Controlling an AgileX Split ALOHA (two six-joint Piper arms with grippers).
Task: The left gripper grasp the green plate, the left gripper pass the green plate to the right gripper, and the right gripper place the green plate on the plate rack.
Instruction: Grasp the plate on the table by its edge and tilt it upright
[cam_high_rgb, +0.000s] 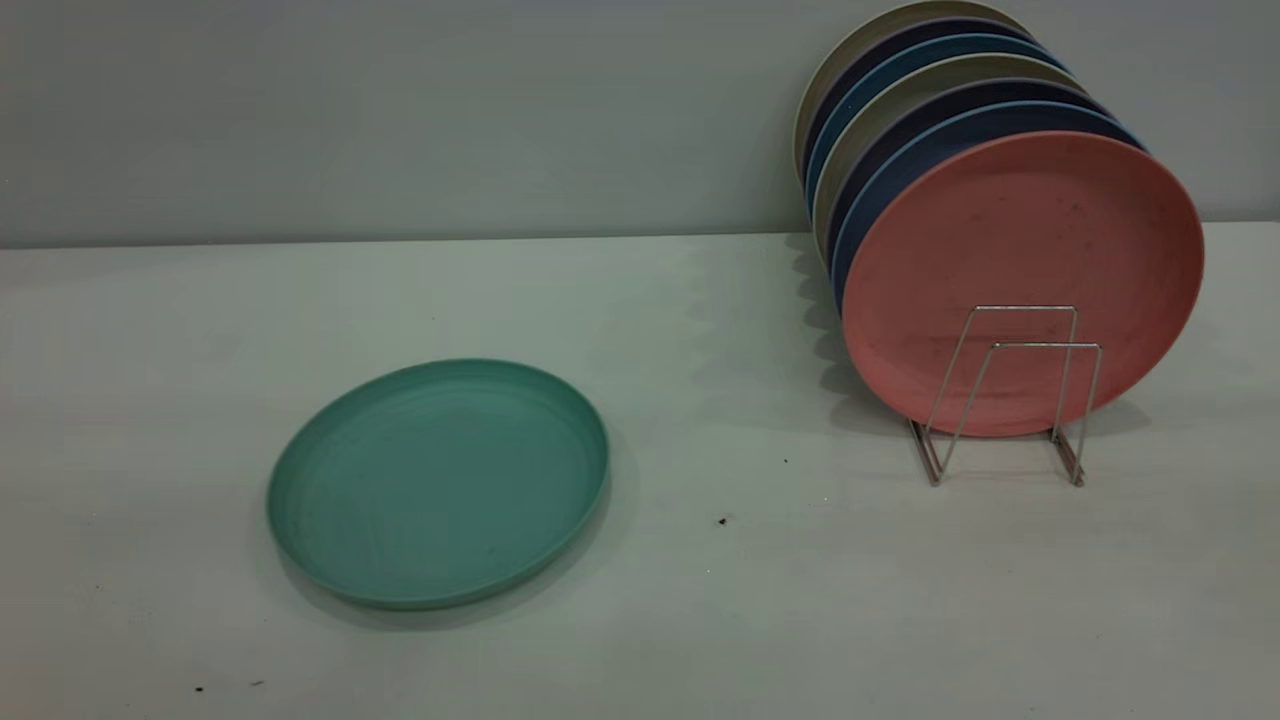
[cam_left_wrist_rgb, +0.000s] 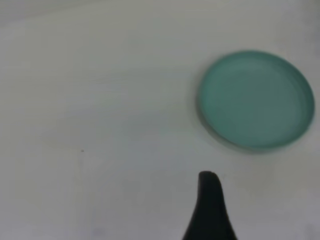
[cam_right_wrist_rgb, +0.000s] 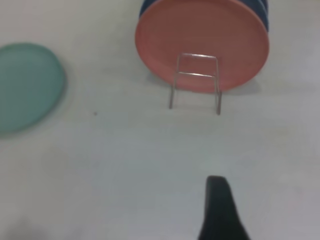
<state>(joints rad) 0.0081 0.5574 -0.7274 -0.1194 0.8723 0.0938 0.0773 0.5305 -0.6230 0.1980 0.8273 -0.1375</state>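
Observation:
The green plate (cam_high_rgb: 438, 482) lies flat on the white table, left of centre. It also shows in the left wrist view (cam_left_wrist_rgb: 256, 99) and in the right wrist view (cam_right_wrist_rgb: 27, 86). The plate rack (cam_high_rgb: 1005, 395) stands at the right with the slot between its two front wire loops empty; it also shows in the right wrist view (cam_right_wrist_rgb: 195, 85). Neither arm shows in the exterior view. My left gripper (cam_left_wrist_rgb: 209, 207) shows only as a black tip, held above bare table short of the plate. My right gripper (cam_right_wrist_rgb: 220, 207) shows only as a black tip, held back from the rack.
A salmon-pink plate (cam_high_rgb: 1020, 280) stands upright in the rack, with several blue, dark and beige plates (cam_high_rgb: 930, 90) stacked behind it. A grey wall runs along the table's far edge. Small dark specks (cam_high_rgb: 722, 521) lie on the table.

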